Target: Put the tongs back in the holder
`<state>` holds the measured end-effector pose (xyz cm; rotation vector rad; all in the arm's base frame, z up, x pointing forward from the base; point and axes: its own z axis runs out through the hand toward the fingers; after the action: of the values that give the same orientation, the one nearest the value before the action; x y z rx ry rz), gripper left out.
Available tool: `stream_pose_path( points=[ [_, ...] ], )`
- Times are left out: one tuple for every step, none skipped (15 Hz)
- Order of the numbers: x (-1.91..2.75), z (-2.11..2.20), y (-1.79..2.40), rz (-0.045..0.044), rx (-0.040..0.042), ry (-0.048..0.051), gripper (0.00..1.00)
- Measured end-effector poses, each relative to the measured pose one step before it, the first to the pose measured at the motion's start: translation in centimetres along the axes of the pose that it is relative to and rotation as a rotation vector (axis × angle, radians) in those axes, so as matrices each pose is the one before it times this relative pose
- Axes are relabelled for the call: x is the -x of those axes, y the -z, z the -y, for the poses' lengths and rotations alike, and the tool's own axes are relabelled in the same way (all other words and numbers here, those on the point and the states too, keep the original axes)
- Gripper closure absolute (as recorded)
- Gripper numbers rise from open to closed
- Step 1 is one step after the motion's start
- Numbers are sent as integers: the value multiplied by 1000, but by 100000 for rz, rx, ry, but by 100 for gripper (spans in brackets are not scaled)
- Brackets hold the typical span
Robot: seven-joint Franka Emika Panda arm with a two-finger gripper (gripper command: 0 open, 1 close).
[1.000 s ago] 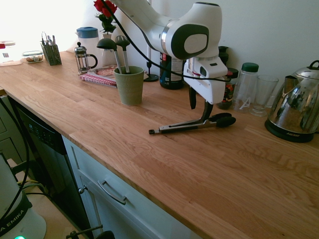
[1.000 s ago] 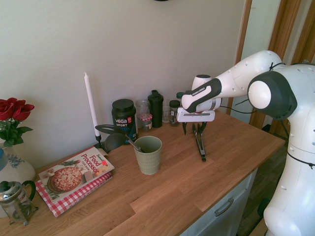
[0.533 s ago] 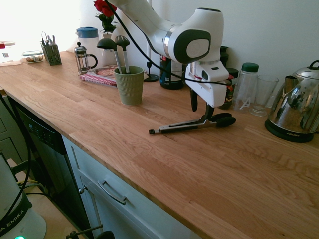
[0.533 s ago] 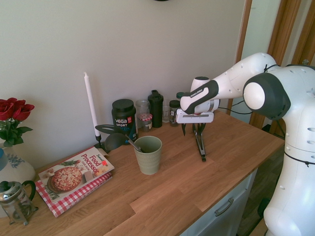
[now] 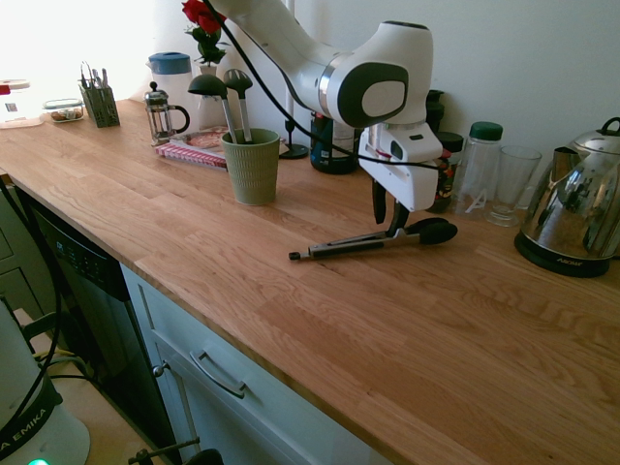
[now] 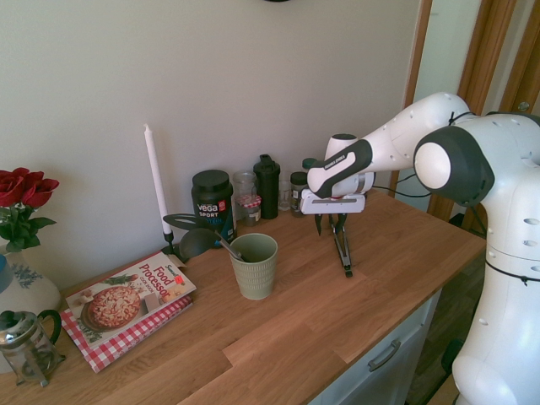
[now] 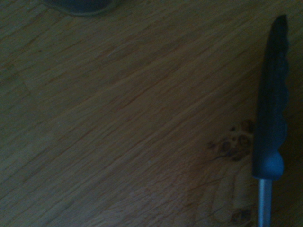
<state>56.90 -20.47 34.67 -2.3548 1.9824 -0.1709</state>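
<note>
while the tongs (image 5: 373, 242) lie flat on the desk (image 5: 291, 320), well apart from the holder (image 5: 251, 166), the gripper (image 5: 386, 215) is poised straight down over their black-tipped end; its jaws are seen partly open on either side of the metal arms, with nothing yet held; a firm grip should be made near the tips before lifting; the tongs must then be tilted upright so the ladles (image 5: 221, 89) already in the holder are cleared.

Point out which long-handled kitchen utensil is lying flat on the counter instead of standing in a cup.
The slim silver metal tongs with black tips, lying on the wooden worktop; the two black-headed ladles stand upright in the sage-green ribbed cup.
</note>
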Motion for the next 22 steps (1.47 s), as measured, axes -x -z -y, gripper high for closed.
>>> stream_pose_path(
  points=[
    [-34, -11, -31, -36, 12, -56, 100],
    [-50, -27, -15, -34, 23, -90, 100],
    [-40, -24, -17, -17, 38, -73, 100],
    [-19, -10, -15, -12, 16, -35, 100],
    [-3, -4, -75, 11, 76, -5, 100],
    [-10, -29, -271, 141, 347, -76, 100],
    [-22, -30, -485, 189, 481, -151, 100],
    [-123, -11, 0, -206, -310, -260, 100],
    [-85, -40, 9, 21, -88, -276, 100],
    [-54, -16, 48, 126, -236, -364, 100],
    [-68, -28, 49, 51, -139, -184, 100],
    [-55, -8, 97, -84, -148, 15, 100],
    [-51, 51, 339, -228, -537, 256, 100],
    [3, 240, 1030, -525, -1523, 624, 100],
    [173, 374, 1789, -500, -2083, 1069, 100],
    [331, 279, 2445, -298, -2272, 1341, 100],
    [480, 124, 2714, 20, -2073, 1544, 100],
    [710, -11, 2822, 325, -1256, 3196, 100],
    [974, -61, 2937, 542, -988, 4772, 100],
    [1260, -25, 3057, 605, -929, 5145, 100],
    [1712, 171, 3297, -20, -893, 5792, 100],
    [1850, 496, 3488, -1002, -2242, 5451, 100]
  ],
)
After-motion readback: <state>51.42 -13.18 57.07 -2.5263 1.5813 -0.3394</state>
